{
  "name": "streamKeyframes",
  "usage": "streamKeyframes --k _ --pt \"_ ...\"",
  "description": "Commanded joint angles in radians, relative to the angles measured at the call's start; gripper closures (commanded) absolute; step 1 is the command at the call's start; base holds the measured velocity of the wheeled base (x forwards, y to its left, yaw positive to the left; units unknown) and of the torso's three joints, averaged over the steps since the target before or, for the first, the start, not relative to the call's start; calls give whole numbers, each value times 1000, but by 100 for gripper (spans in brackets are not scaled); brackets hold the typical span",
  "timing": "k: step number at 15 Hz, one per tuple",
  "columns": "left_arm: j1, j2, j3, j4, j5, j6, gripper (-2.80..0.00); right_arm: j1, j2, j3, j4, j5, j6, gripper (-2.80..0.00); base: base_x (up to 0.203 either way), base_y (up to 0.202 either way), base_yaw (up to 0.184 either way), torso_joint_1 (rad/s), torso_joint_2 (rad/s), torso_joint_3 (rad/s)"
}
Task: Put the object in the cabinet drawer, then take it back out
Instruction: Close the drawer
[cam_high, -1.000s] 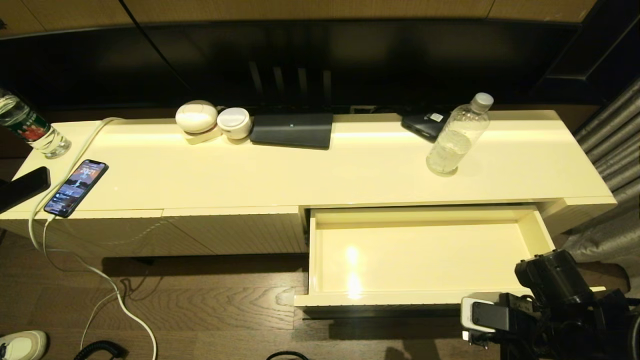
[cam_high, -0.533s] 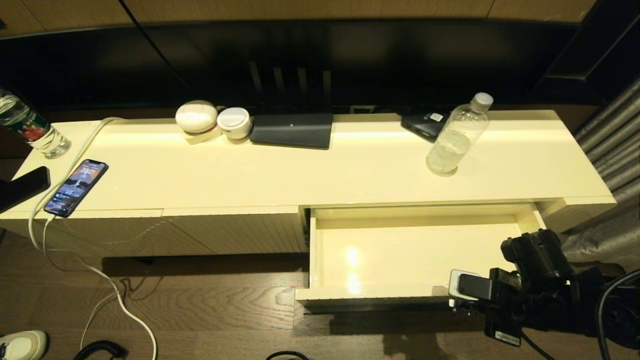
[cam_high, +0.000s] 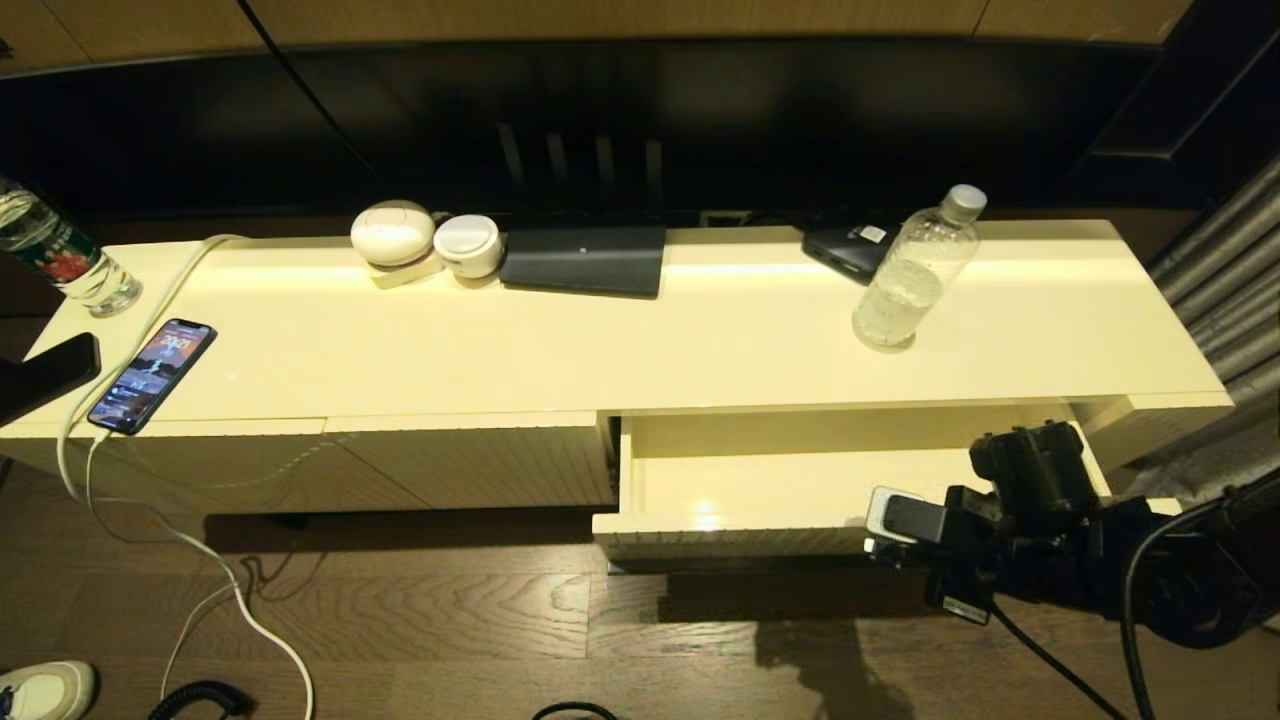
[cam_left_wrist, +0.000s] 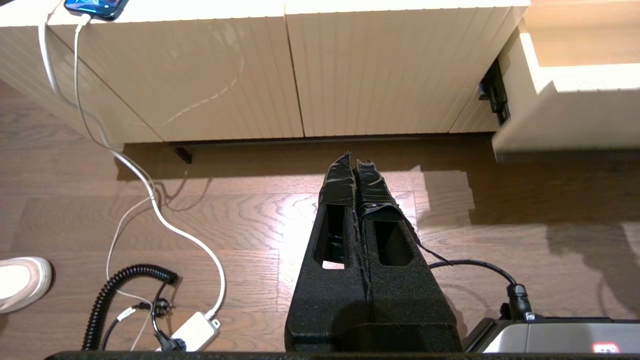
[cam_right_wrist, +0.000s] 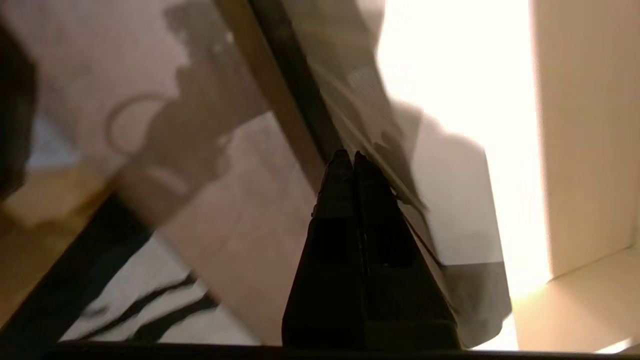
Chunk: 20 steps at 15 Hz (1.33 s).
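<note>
The clear, label-free water bottle (cam_high: 910, 275) with its pale cap stands upright on the cabinet top, above the right part of the drawer. The cream drawer (cam_high: 730, 538) stands partly open with nothing inside on its glossy floor (cam_high: 800, 470). My right arm (cam_high: 1040, 520) is at the drawer's right front corner. Its gripper (cam_right_wrist: 347, 159) is shut and empty, tips against the dark handle strip (cam_right_wrist: 295, 95) of the drawer front. My left gripper (cam_left_wrist: 354, 161) is shut and empty, parked low over the wood floor before the ribbed panels (cam_left_wrist: 390, 70).
A bottle with a green-red label (cam_high: 60, 255) stands at the top's far left beside a phone (cam_high: 152, 375) on a white cable (cam_high: 200, 560). Two white round cases (cam_high: 393, 233), a dark flat box (cam_high: 585, 260) and a dark device (cam_high: 845, 250) line the back edge. Curtains (cam_high: 1220, 270) hang on the right.
The drawer has slid inward from fully open to about half open. My right arm has moved toward the cabinet with the drawer front. The bottle has stayed put.
</note>
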Motion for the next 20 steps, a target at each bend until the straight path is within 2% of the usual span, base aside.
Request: streamKeyframes --k 1,6,16,20 --pt "0 0 2 0 -1 0 0 0 33 -47 -41 0 -7 0 0 0 0 0 0 0" --pt "0 0 2 0 -1 0 0 0 102 -159 -99 -18 -12 0 0 0 0 0 0 0" --pt "0 0 2 0 -1 0 0 -30 200 -350 -120 -21 -4 0 0 0 0 0 0 0" --pt "0 0 2 0 1 0 0 -52 160 -337 -113 -24 -5 0 0 0 0 0 0 0"
